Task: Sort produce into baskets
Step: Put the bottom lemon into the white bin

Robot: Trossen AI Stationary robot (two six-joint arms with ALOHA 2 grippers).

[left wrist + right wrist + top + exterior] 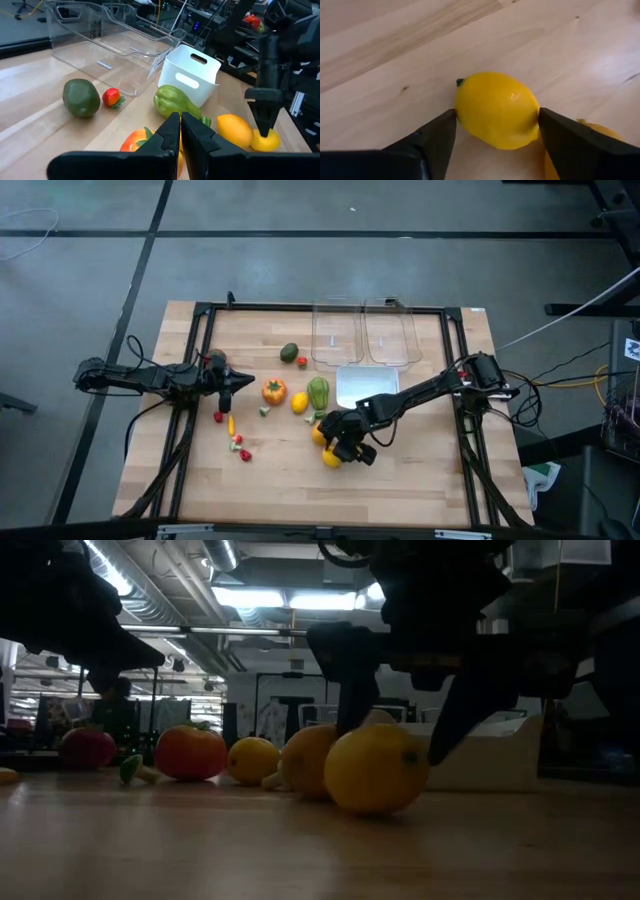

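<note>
A yellow lemon (pixel 495 107) lies on the wooden table near its middle front, also seen in the high view (pixel 331 458) and the low view (pixel 375 768). My right gripper (pixel 336 450) reaches in from the right with a finger on either side of it. An orange piece (pixel 318 433) lies just behind the lemon. My left gripper (pixel 240 380) hovers shut at the table's left, holding nothing. A second lemon (pixel 299 402), a green ribbed piece (pixel 318 392) and an orange-red piece (pixel 274 390) lie mid-table. Two clear baskets (pixel 337 332) (pixel 392 332) stand at the far edge, with a white basket (pixel 367 385) before them. My right gripper has the lemon between its two fingers, one fingertip (pixel 445 125) at one side of the lemon (pixel 462 117) and the other at the opposite side (pixel 532 117). The fingers slant down from the table's far right. The lemon rests on the table (pixel 378 808).
A dark green avocado (pixel 289 352) and a small red piece (pixel 301 361) lie left of the clear baskets. Several tiny red, yellow and green bits (pixel 238 438) are scattered front left. A black frame (pixel 200 360) runs along the table's edges.
</note>
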